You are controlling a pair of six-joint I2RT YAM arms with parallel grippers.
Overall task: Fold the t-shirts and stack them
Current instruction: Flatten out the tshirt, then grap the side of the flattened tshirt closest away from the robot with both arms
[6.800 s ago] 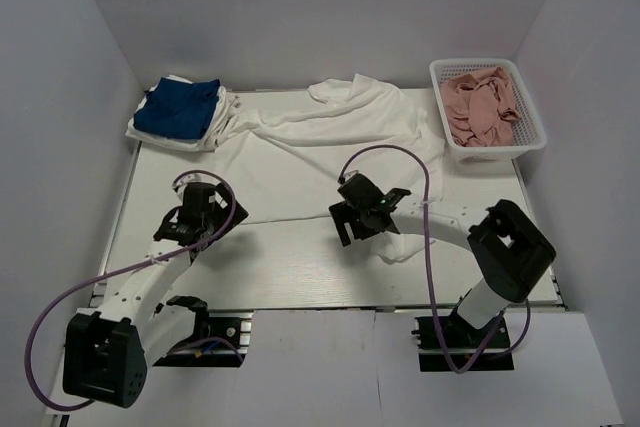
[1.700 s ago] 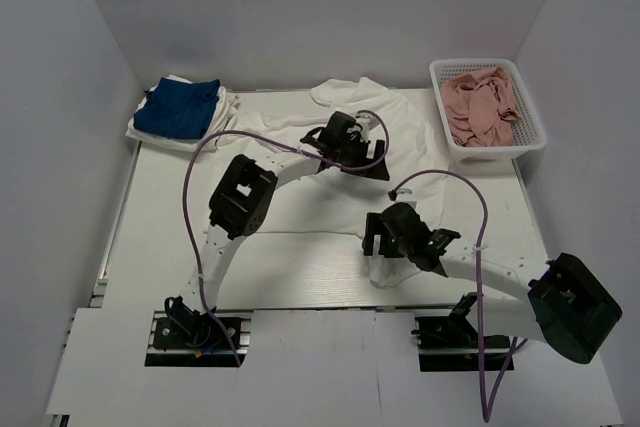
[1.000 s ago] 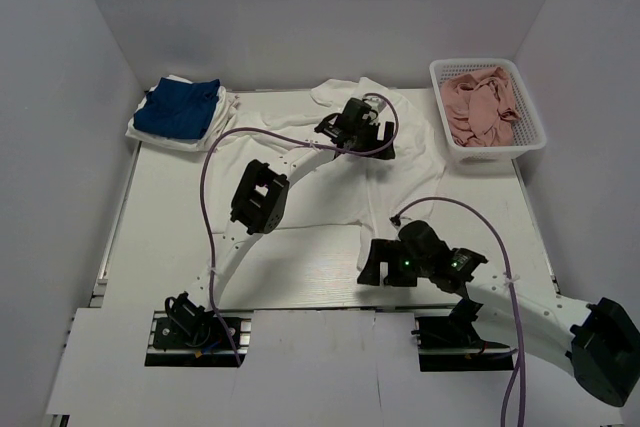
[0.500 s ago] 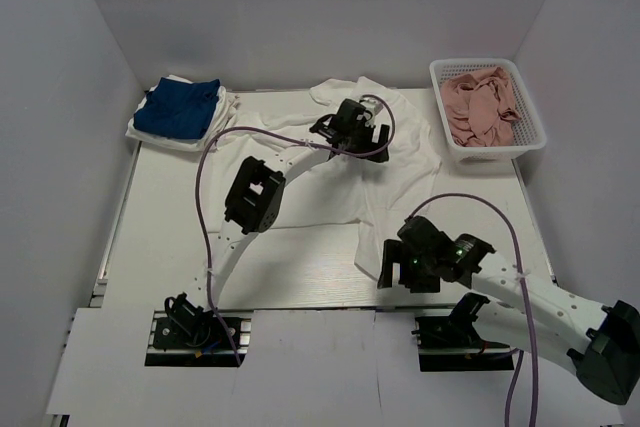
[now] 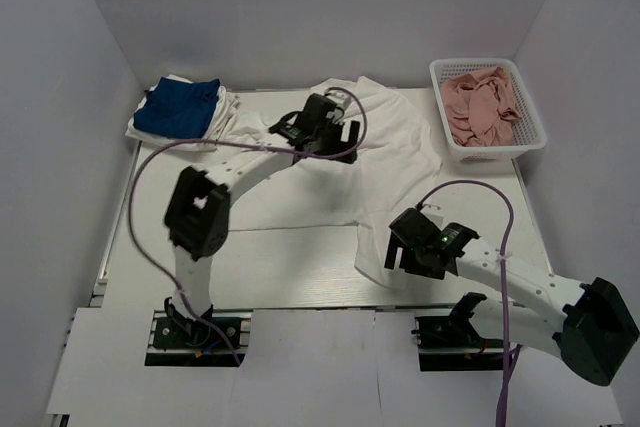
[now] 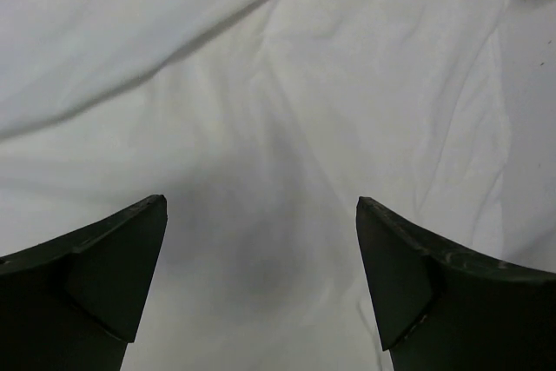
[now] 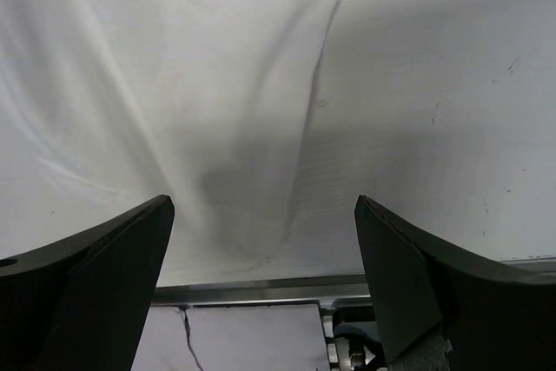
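Large white t-shirt [image 5: 320, 187]: spread unfolded and rumpled, left of the basket [image 5: 495, 152]. Blue t-shirt [image 5: 180, 110]: folded atop a second white t-shirt [image 5: 158, 137], far left of the basket. Left gripper [image 6: 261, 204]: wide apart, empty, over the large shirt's upper cloth. Right gripper [image 7: 265, 202]: wide apart, empty, over its near hem. Handling, as judged: pinch a single layer at each end, draw it taut, and smooth the wrinkles before folding.

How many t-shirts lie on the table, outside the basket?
3. A big white shirt spread mid-table, a blue shirt folded at the far left corner, a second white shirt under it. More may be hidden beneath.
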